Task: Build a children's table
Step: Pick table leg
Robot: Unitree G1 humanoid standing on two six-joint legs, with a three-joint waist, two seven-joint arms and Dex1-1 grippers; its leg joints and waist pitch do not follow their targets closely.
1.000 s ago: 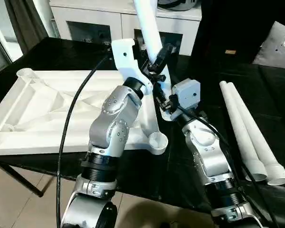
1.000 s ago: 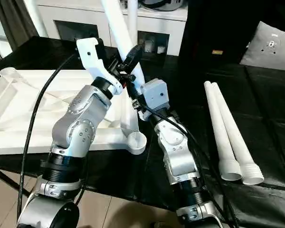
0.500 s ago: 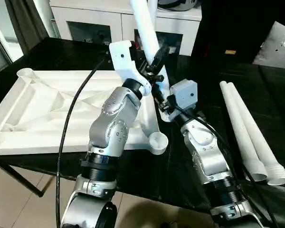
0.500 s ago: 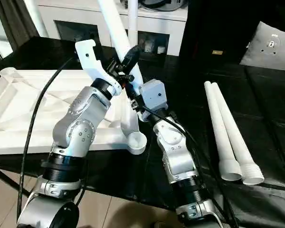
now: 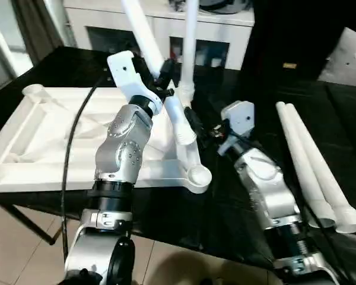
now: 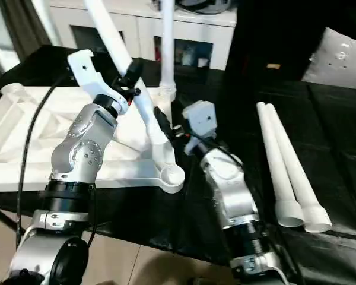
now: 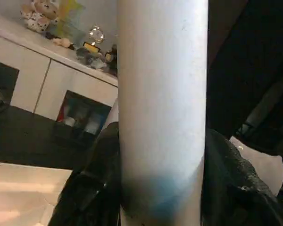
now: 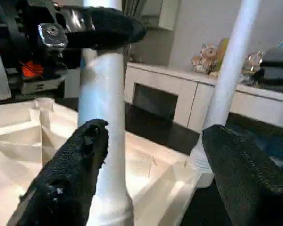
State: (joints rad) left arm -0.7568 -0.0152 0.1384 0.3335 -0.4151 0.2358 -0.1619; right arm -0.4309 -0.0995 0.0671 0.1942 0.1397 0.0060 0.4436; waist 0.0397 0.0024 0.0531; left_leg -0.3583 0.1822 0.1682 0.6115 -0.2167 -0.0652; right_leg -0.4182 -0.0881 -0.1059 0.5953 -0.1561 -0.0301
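On the left, the white tabletop (image 5: 59, 139) lies upside down on the black table (image 5: 225, 196), ribbed underside up, round corner sockets showing. One leg (image 5: 190, 41) stands upright in the far right corner socket. A second leg (image 5: 151, 50) is tilted, its upper end leaning away to the left, its threaded lower end (image 5: 187, 132) above the tabletop's right edge, not in a socket. The near right socket (image 5: 197, 176) is empty.

Left gripper (image 5: 165, 80): fingers clamped on the tilted leg at mid-shaft; the left wrist view shows the shaft (image 7: 162, 108) tight between the black pads.

Right gripper (image 8: 155, 155): fingers spread apart, holding nothing; the tilted leg's lower part (image 8: 104, 141) sits just beside one finger (image 8: 70, 174), the upright leg (image 8: 228, 80) beyond.

Two more legs (image 5: 311, 163) lie side by side on the black table, well apart to the right. White cabinet (image 5: 160, 24) with dark glass doors stands behind.
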